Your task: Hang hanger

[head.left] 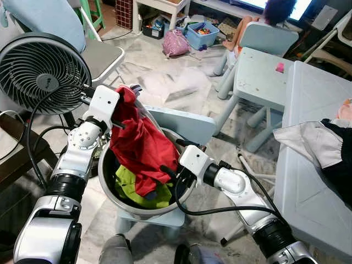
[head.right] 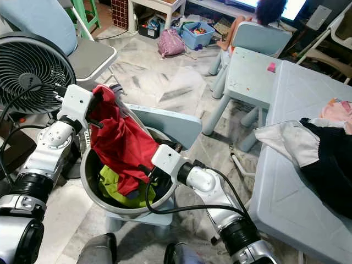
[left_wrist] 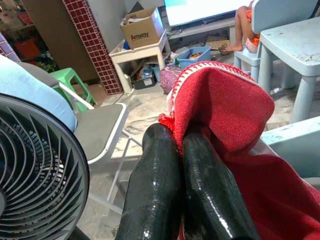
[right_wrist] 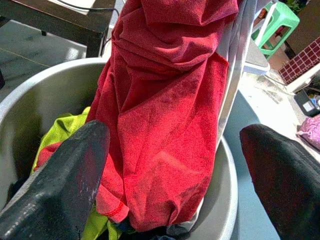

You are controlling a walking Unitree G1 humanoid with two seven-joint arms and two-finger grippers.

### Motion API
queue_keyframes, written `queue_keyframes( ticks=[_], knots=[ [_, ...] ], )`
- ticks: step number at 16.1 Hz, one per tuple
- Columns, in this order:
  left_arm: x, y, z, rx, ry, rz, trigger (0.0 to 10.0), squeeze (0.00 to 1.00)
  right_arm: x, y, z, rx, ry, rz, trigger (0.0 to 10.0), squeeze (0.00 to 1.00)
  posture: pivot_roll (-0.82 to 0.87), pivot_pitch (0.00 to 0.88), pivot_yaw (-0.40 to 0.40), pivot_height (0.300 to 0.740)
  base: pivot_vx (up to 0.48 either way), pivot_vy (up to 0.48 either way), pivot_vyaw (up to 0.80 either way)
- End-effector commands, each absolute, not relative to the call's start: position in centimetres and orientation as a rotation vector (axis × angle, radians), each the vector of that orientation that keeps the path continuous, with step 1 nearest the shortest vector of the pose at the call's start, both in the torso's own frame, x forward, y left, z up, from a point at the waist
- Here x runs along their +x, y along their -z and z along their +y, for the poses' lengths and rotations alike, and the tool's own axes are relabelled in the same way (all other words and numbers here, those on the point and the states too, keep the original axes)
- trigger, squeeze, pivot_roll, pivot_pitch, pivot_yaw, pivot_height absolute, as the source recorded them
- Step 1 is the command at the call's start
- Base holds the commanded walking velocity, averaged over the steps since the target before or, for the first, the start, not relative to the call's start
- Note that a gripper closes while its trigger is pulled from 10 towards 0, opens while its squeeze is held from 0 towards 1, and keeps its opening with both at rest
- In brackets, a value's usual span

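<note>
At the upper left of the head view stands a black fan (head.left: pixel 44 74), with a grey folding chair (head.left: pixel 102 55) just beside it. Below them the left hand (head.left: pixel 122 104) is clamped on the top edge of a red garment (head.left: pixel 137 146), its 2 black fingers (left_wrist: pixel 165 190) pressed together on the cloth in the left wrist view. Whether a hanger sits inside that garment cannot be told; a pale edge shows along its side. The garment drapes down into a round grey basin (head.left: pixel 113 192) at lower centre, which rests on a small pale blue chair (head.left: pixel 184 124); a yellow-green cloth (head.left: pixel 129 190) lies in the bottom of the basin under the red one. At the basin's right rim the right hand (head.left: pixel 175 177) hovers with its 2 fingers (right_wrist: pixel 65 185) spread wide apart on either side of the hanging red cloth, gripping nothing. Further right, a light blue child's table (head.left: pixel 261 77) with a pink bit (head.left: pixel 279 67) on it stands at upper right centre, a person seated beyond it. Along the right edge a pale blue worktop (head.left: pixel 308 181) carries a white and black garment (head.left: pixel 324 143).
</note>
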State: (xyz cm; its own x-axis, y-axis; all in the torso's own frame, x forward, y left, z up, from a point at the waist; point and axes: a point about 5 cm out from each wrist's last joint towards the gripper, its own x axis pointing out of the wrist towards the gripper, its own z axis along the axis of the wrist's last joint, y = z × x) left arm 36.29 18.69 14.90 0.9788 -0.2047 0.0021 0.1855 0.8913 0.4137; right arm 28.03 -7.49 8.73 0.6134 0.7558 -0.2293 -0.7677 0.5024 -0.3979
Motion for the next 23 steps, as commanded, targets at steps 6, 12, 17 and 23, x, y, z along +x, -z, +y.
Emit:
queue_keyframes(
  ticks=[6,12,17,23],
  knots=[
    [36.3,-15.1,18.6,0.431,0.200,-0.059,0.0,0.00,28.1,-8.5,-8.1,-0.499,-0.904,0.040,10.0,0.00,0.06,0.076,-0.117,0.740,0.000,0.000,0.00],
    [29.3,-5.8,14.8,0.255,0.500,0.398,10.0,0.00,26.8,-10.3,-14.2,-0.272,-1.168,0.230,10.0,0.00,0.07,0.090,-0.071,0.740,0.000,0.000,0.00],
    [24.8,-4.7,13.9,0.259,0.670,0.603,10.0,1.00,27.5,-10.8,-15.0,-0.234,-1.120,0.233,10.0,0.00,0.08,0.103,-0.073,0.740,0.000,0.000,0.00],
    [19.9,-5.0,16.1,0.184,0.495,0.722,10.0,1.00,29.1,-10.0,-15.2,-0.353,-0.892,0.206,10.0,0.00,0.09,0.121,-0.075,0.740,0.000,0.000,0.00]
  ],
)
